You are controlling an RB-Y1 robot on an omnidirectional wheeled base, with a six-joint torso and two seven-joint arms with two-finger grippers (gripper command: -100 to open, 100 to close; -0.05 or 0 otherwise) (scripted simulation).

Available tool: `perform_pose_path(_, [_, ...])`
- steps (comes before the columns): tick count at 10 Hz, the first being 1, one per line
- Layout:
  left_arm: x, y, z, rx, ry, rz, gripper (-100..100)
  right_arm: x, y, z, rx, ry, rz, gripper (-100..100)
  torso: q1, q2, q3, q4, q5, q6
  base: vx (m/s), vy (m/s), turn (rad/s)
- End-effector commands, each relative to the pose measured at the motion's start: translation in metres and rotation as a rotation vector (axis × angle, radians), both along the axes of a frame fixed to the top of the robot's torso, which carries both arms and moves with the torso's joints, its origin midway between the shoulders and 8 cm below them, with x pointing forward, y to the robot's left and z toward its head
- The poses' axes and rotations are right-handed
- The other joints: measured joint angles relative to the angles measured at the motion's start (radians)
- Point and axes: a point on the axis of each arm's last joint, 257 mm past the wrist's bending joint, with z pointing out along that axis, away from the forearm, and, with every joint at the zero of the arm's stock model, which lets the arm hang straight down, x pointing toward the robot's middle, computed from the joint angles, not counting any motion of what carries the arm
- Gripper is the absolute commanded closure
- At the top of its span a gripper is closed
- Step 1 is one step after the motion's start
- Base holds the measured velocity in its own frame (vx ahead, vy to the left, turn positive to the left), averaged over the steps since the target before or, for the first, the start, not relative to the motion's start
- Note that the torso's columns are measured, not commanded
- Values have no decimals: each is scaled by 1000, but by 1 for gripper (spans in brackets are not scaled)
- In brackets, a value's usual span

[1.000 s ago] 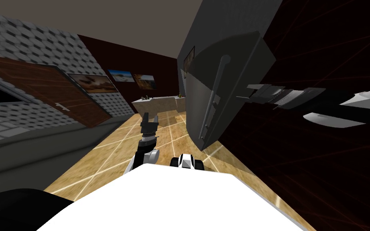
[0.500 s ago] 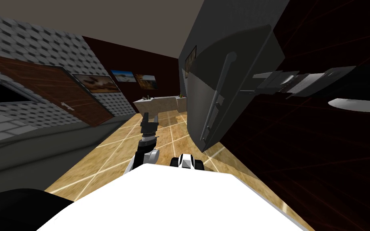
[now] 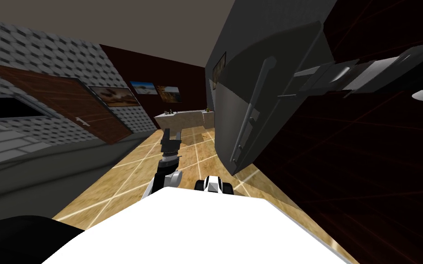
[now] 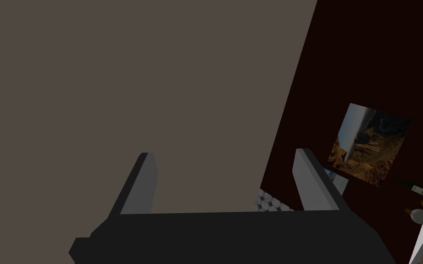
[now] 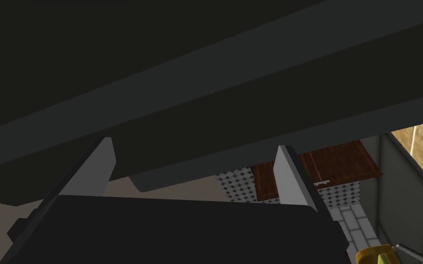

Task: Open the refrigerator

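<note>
The refrigerator (image 3: 275, 50) is a tall dark grey box just ahead on my right, with a long bar handle (image 3: 251, 112) down its front. My right gripper (image 3: 293, 85) reaches in from the right, level with the handle's upper part and close to the refrigerator's side. In the right wrist view that gripper (image 5: 194, 149) is open, and the dark handle bar (image 5: 275, 119) crosses just beyond its fingertips, with nothing between them. My left gripper (image 3: 171, 134) hangs open over the floor ahead of me, and its fingers (image 4: 144, 178) hold nothing.
A brown wooden door (image 3: 64, 103) stands in the patterned wall at left. A pale counter (image 3: 183, 120) with bottles is at the back. The tan tiled floor (image 3: 128, 178) runs ahead. A dark red wall (image 3: 366, 183) closes the right side.
My right arm has risen beside the refrigerator, bringing the gripper higher along the handle. The head view has shifted slightly. The left arm is still.
</note>
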Motion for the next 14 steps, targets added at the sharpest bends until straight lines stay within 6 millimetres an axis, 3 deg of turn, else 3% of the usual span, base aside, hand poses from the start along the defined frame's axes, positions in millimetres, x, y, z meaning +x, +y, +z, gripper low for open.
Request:
perform_pose_path(1, [0, 0, 0, 0, 0, 0, 0, 0, 6, 27, -102, -44, -17, -100, 2, -2, -2, 0, 1, -1, 25, 8, 29])
perform_pose_path(14, [0, 0, 0, 0, 0, 0, 0, -3, 42, 96, -382, -154, -46, -100, 20, -17, -17, -6, 15, -12, 18, 8, 15])
